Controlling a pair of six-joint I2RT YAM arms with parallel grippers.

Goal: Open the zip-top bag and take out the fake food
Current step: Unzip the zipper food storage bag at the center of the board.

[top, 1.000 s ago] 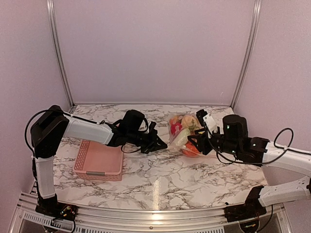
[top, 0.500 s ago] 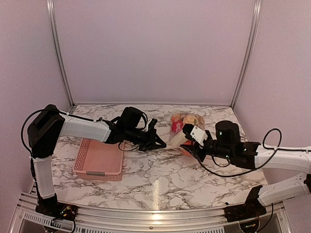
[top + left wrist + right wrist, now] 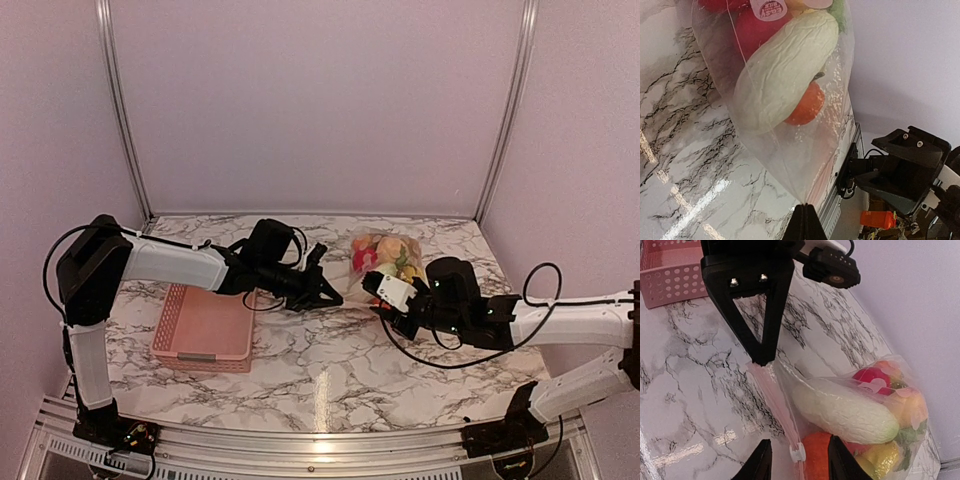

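We saw a white marble-patterned table [image 3: 330,370] spread beneath both grippers. A pink perforated plastic basket [image 3: 205,330] lay well behind the left gripper [image 3: 805,222], under that arm's forearm, with its holed wall showing at the far left of the right wrist view.

The clear, crinkly plastic zip-top bag [image 3: 850,405] lay on the table between the two grippers. It started at the left gripper's tips and stretched ahead of them, bulging with its load on the side away from the right gripper's fingers. The left gripper was clenched, its black fingers meeting in a point on the bag's flat near corner. The pink zip strip [image 3: 777,400] ran from that pinched corner down toward the right gripper [image 3: 799,442].

The fake food sat inside the sealed bag. A long, whitish-green glossy plastic vegetable [image 3: 840,410] lay nearest the left gripper's tips. A round orange piece [image 3: 817,460] was just below it, close beside the right gripper's far finger. A red fruit [image 3: 870,376] and a yellow piece [image 3: 880,452] lay farther off, deeper in the bag.

The right gripper was partly open and held nothing, one finger on each side of the zip strip. The small white slider [image 3: 797,454] sat in the gap between them, and we could not tell whether either finger touched it.
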